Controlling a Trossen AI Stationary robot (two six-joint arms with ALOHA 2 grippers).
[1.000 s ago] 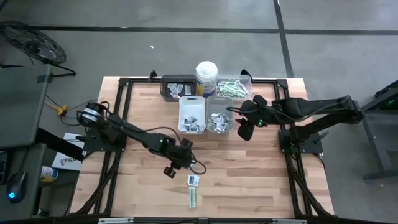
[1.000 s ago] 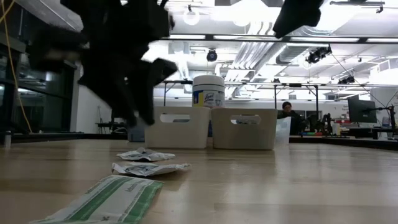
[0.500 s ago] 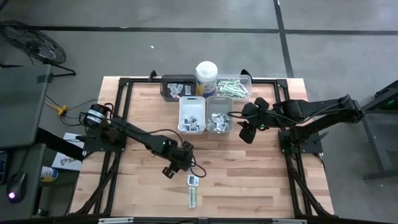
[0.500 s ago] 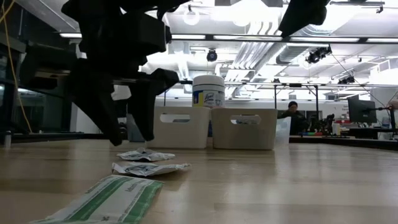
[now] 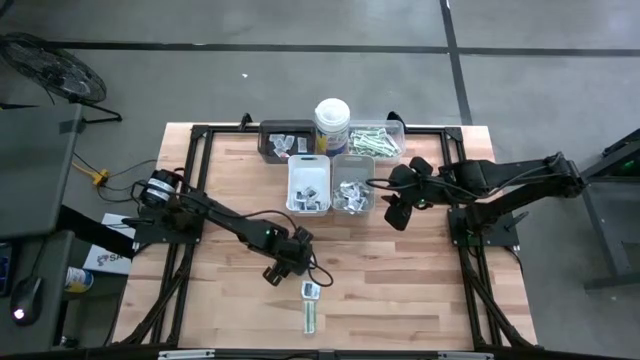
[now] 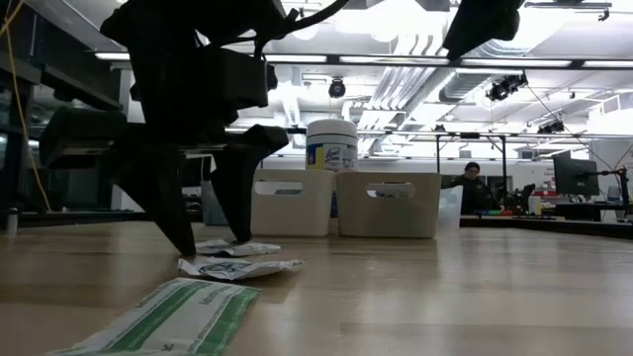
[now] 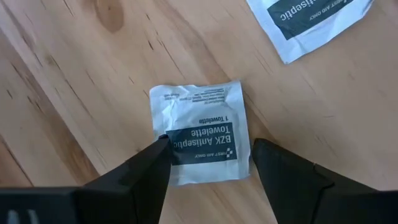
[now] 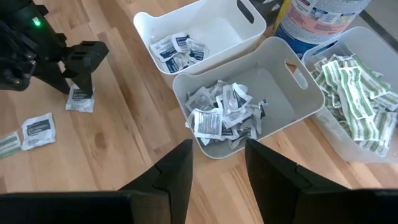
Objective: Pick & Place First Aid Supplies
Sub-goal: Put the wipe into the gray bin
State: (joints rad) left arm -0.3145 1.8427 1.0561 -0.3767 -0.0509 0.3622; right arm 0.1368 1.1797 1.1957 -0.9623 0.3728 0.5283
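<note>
Sachet (image 7: pixel 199 132), squarish white w/ dark label reading "BZK Antiseptic Towelette", flat on wood worktop (image 7: pixel 74 74) nr front centre, between spread fingers (image 7: pixel 142 171) of left end effector (image 5: pixel 285 262), tips down either side, not gripping. Second sachet (image 5: pixel 311 290) and green-white strip (image 5: pixel 310 315) lie just beside. Right end effector (image 5: pixel 393 207) hangs above worktop beside grey tray (image 8: pixel 249 102) full of sachets; fingers apart, nothing held.
</note>
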